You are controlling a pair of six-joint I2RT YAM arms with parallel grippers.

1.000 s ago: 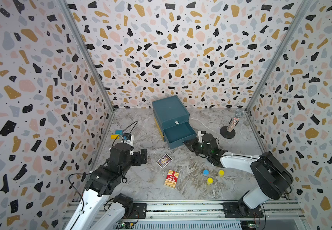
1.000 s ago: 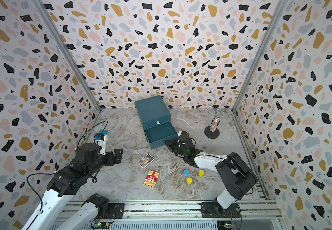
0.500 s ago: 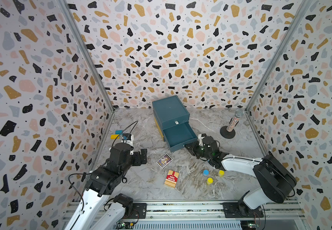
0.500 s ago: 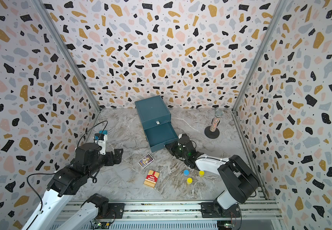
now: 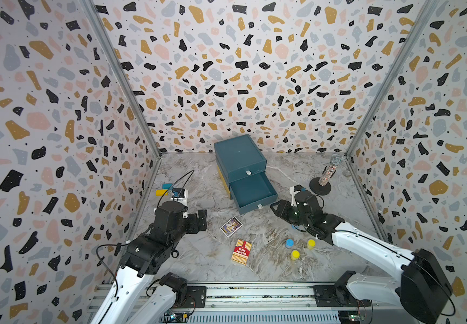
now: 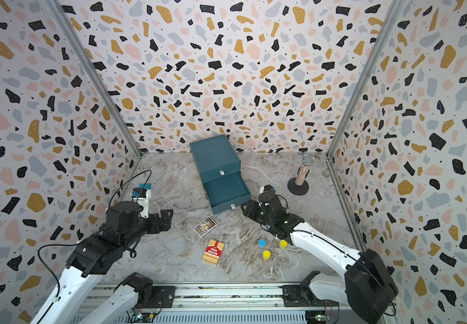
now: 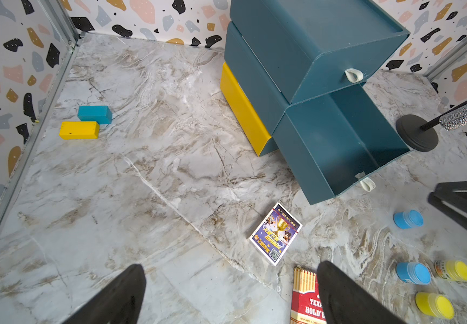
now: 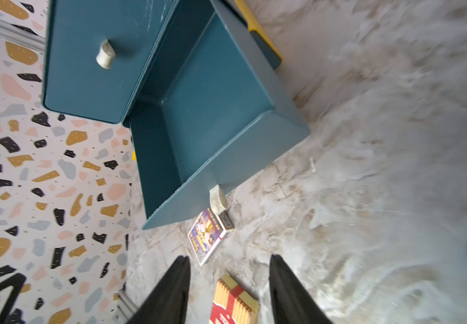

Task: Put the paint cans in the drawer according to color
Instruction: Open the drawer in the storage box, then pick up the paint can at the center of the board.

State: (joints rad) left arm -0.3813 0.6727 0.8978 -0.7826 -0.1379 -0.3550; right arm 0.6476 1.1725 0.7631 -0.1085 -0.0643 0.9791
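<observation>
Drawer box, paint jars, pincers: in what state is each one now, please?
top drawer: shut.
lower drawer: pulled out, empty.
blue paint cans: two, on the table, lidded.
yellow paint cans: two, on the table, lidded.
left pincer: open, empty.
right pincer: open, empty.
microphone: upright.

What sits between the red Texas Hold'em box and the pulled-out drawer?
A purple card pack lies flat on the marble floor between the red box and the open drawer, as both top views show.
</observation>
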